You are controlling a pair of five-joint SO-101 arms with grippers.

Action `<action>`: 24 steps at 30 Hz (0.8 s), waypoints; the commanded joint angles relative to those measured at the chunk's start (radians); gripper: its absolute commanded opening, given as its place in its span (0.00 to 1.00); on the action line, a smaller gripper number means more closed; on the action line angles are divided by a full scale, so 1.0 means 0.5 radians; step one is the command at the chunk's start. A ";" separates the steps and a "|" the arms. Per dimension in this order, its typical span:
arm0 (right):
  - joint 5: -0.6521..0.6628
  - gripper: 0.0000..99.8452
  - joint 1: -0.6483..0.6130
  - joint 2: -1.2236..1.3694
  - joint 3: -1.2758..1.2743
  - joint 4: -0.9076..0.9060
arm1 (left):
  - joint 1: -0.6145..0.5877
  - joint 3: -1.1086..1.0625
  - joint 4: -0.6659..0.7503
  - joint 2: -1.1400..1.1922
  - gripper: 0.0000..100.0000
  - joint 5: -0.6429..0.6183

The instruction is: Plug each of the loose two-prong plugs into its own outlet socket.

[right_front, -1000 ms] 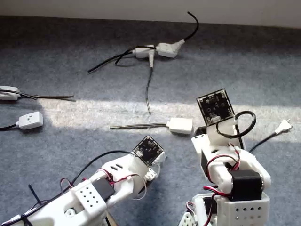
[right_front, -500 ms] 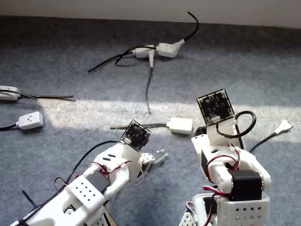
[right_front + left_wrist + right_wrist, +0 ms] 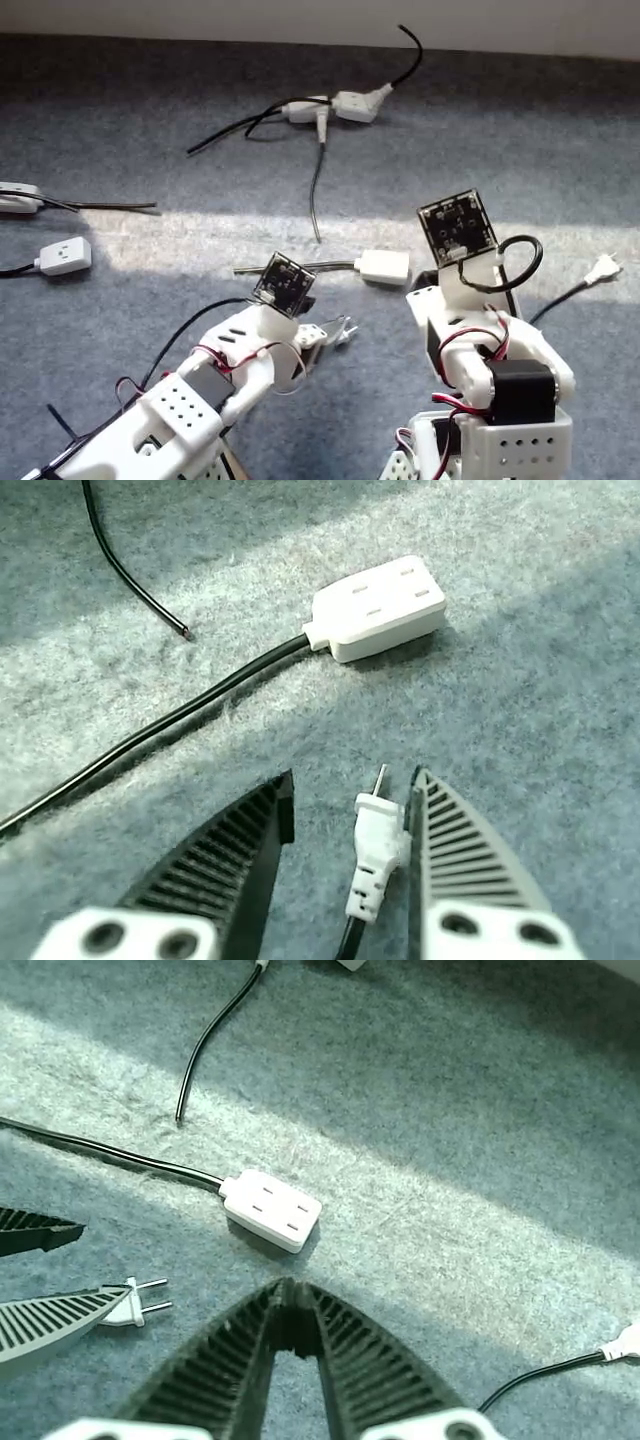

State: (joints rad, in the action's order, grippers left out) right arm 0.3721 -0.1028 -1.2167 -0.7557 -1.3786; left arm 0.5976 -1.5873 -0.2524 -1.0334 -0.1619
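A white two-prong plug (image 3: 378, 845) on a black cord lies on the carpet between the fingers of my open left gripper (image 3: 350, 778), close against one finger. Its prongs point toward a white outlet socket (image 3: 378, 607) a short way ahead. In the high view the left gripper (image 3: 335, 330) is just left of and nearer than that socket (image 3: 383, 266). My right gripper (image 3: 291, 1290) is shut on nothing and hangs over the carpet near the same socket (image 3: 272, 1210). A second loose plug (image 3: 603, 268) lies at the far right.
Another white socket (image 3: 65, 255) lies at the left, with one more (image 3: 15, 197) at the left edge. A socket (image 3: 352, 105) with plugs in it sits at the back. A black cable (image 3: 316, 190) with a loose end trails across the middle carpet.
My left arm's wrist has moved a little, and its fingers have opened wider. The right arm has kept still.
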 commanded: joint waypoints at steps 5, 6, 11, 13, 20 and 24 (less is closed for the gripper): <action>0.003 0.01 0.023 -0.014 0.020 -0.002 | 0.008 0.137 -0.365 -0.011 0.19 0.199; 0.003 0.01 0.023 -0.017 0.020 -0.002 | 0.026 0.146 -0.371 -0.011 0.19 0.199; 0.003 0.01 0.023 -0.017 0.020 -0.008 | 0.103 0.152 -0.377 -0.008 0.19 0.203; 0.003 0.01 0.023 -0.017 0.020 -0.008 | 0.137 0.158 -0.384 -0.008 0.19 0.206; 0.000 0.01 0.020 -0.017 0.017 -0.011 | 0.133 0.434 -0.770 -0.005 0.19 0.356; -0.040 0.01 0.017 -0.017 0.017 -0.008 | 0.011 0.591 -0.878 0.164 0.19 0.362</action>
State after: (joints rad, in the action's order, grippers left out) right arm 0.3721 -0.1028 -1.2167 -0.7557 -1.3786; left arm 0.6529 -1.3955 -0.6437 -1.0273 0.0069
